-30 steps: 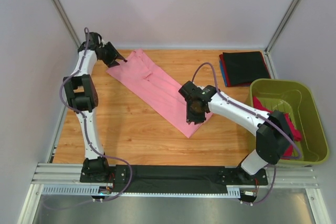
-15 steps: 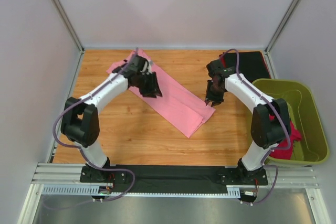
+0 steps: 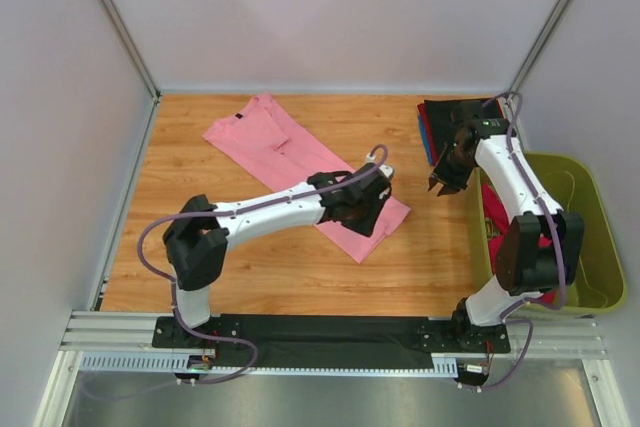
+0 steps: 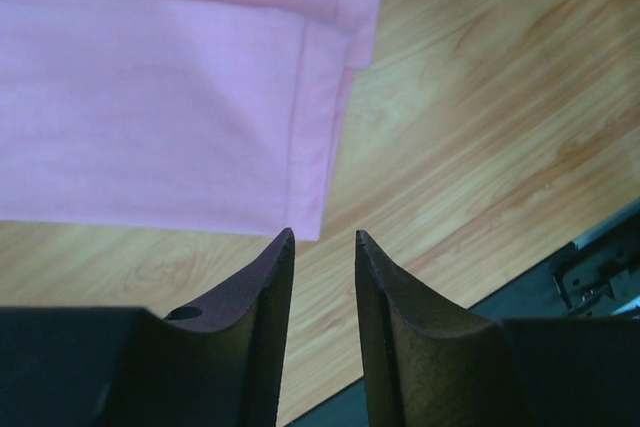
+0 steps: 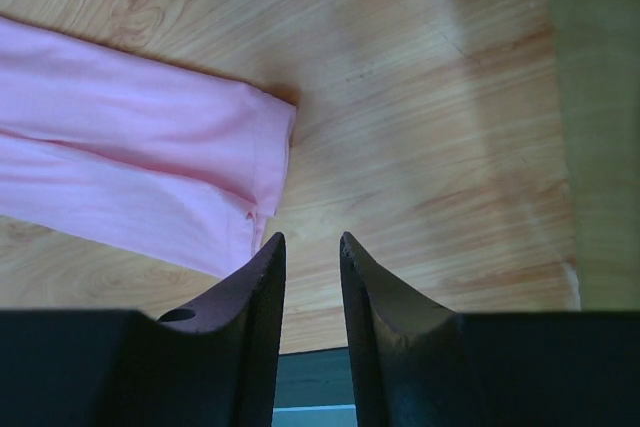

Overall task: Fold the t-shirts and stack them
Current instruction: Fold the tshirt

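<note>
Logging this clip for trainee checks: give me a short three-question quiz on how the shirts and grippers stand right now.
1. True or false: the left gripper and the right gripper both grip the pink t-shirt.
2. What colour tops the folded stack at the far right? A black, B blue, C pink.
3. Where does the magenta-red t-shirt lie?
Key: 1 false, both are open and empty. 2 A. 3 in the olive-green tub.

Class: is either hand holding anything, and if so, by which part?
Nothing is held. The left hand and the right hand each show an empty gap; the pink t-shirt lies flat, ungripped.
</note>
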You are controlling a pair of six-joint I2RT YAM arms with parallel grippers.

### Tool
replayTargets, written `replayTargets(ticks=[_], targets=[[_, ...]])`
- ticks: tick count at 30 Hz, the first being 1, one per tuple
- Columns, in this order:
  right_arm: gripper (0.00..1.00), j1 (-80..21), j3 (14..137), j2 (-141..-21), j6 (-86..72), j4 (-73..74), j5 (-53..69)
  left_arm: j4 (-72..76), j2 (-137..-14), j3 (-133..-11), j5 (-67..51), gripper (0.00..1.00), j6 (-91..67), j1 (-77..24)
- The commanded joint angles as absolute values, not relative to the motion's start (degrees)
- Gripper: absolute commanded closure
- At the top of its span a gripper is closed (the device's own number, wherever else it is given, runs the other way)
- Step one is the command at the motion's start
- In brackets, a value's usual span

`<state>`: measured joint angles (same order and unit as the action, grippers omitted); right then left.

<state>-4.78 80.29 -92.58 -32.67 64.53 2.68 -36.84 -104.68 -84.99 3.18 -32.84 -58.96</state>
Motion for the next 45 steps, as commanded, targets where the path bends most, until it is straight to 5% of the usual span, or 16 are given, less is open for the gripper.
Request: replayTargets(ticks=[1, 9, 26, 36, 45], targets=[[0.70, -2.04, 79.54, -87.02, -31.12, 66.80, 4.48, -40.42, -111.17, -92.97, 12.65, 0.64, -31.64, -61.52], [0.70, -0.53, 75.86, -85.69, -30.76, 65.92, 9.22, -47.19, -120.40, -100.02, 18.19, 0.65, -35.32, -64.95], [0.70, -0.53, 77.87, -87.98, -31.12, 64.95, 10.28, -46.83, -123.31, -93.00, 11.60, 0.65, -40.42, -65.57], [0.68, -4.12, 77.08, -87.54, -30.23, 63.72, 10.28, -52.90, -113.48, -78.76, 10.02, 0.65, -50.00, -65.57], [0.66, -21.51, 70.41, -88.77, -25.84, 61.79, 11.67, -57.03, -95.57, -58.37, 6.51, 0.62, -61.94, -65.57]])
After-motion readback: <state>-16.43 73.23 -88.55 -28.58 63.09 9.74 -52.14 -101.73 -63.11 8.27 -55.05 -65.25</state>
